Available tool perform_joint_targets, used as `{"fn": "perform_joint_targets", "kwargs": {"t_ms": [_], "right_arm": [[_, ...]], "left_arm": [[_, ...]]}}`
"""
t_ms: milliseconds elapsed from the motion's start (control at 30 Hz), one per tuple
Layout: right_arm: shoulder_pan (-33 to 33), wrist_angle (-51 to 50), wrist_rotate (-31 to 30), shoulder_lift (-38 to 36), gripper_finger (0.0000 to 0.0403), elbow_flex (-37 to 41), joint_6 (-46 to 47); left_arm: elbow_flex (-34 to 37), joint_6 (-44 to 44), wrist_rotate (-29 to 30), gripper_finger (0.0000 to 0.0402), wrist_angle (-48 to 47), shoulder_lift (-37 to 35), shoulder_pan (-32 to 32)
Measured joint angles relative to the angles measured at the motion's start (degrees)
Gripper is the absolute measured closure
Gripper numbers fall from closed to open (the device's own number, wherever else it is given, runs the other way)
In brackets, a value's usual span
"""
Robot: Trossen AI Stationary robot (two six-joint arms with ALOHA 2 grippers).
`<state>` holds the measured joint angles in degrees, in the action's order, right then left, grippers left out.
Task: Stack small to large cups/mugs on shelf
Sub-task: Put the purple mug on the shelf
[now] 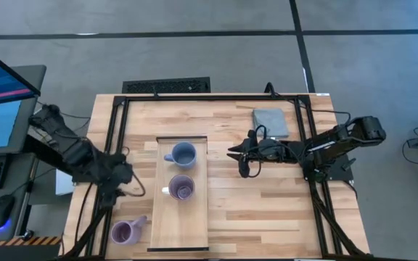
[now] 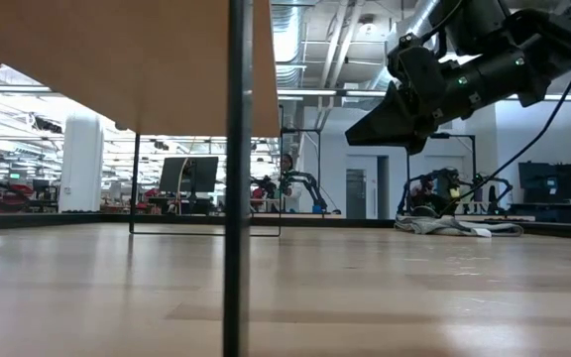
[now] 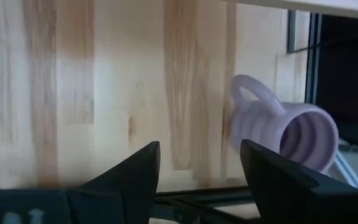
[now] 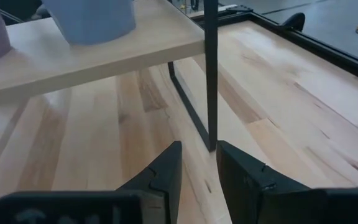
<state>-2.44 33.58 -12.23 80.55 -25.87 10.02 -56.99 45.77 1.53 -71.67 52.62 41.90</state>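
On the shelf (image 1: 181,217): blue-grey mug (image 1: 183,154), purple mug (image 1: 181,187). Lavender mug (image 1: 125,232) stands beside its left edge. Left gripper (image 1: 122,174) half open; right gripper (image 1: 242,161) narrow, empty.

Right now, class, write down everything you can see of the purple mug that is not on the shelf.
The purple mug is a small, pale lavender cup with a looped handle and ridged inner walls, glossy like glazed ceramic. It stands upright on the striped wooden table, mouth open upward, near the front left corner beside the shelf. The left gripper is open above it, not touching.
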Motion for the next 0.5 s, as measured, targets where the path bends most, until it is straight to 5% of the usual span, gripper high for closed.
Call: {"fn": "perform_joint_targets", "kwargs": {"t_ms": [267, 500], "right_arm": [[0.01, 0.05, 0.00, 0.00, 0.0280, 0.00, 0.00], [0.02, 0.11, 0.00, 0.00, 0.0280, 0.00, 0.02]], "left_arm": [[0.00, 15.06, 7.97, 0.0187, 2.31, 3.20, 12.85], [0.00, 21.38, 7.72, 0.0187, 7.83, 11.45, 17.98]]}}
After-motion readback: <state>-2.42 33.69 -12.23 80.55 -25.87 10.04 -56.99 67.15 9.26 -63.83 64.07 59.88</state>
